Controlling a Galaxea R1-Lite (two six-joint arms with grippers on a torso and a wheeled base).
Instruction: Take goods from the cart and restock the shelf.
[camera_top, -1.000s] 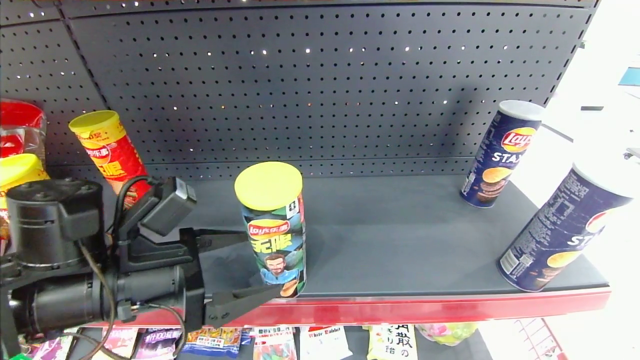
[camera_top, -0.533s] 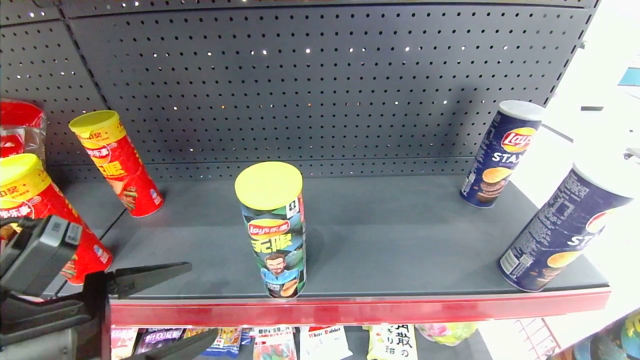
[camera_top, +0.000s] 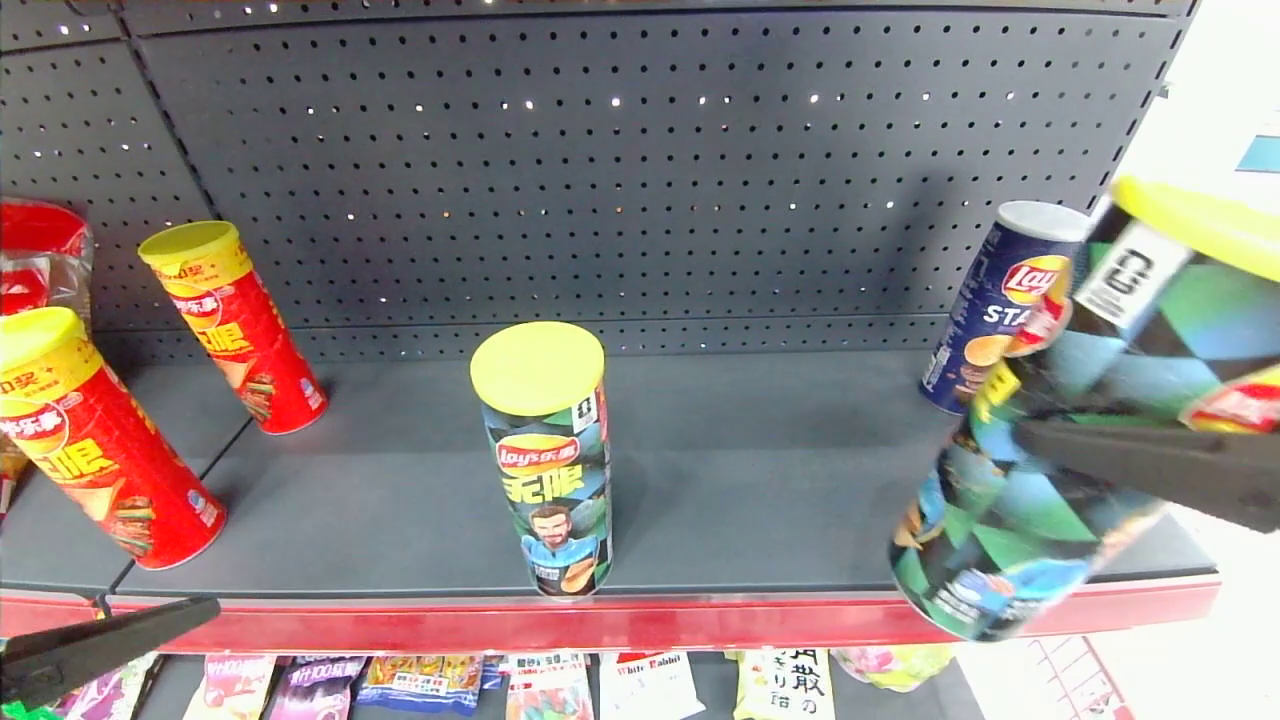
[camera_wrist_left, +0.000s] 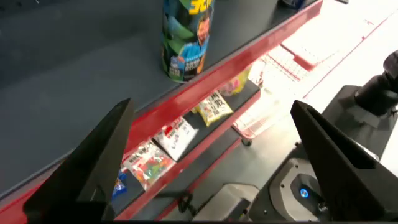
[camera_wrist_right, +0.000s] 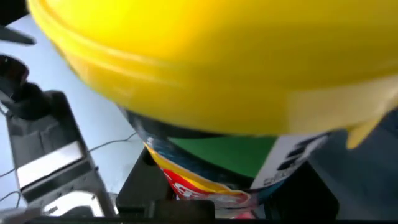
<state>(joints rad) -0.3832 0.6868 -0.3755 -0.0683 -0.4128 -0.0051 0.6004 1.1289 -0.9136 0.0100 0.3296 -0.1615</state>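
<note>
The right claw (camera_top: 1050, 445) is clamping a yellow-lidded green can (camera_top: 1010, 520) around its middle, carrying it tilted near the right end of the shelf (camera_top: 780, 480), not yet set down. The left claw (camera_wrist_left: 211, 104) is hanging wide open and empty below the shelf's red edge. A twin can (camera_top: 545, 460) is standing upright at front centre (one restocked, I reckon, one airborne). A second ago the left claw was flanking that twin can; it's backing off while the right is swinging in.
</note>
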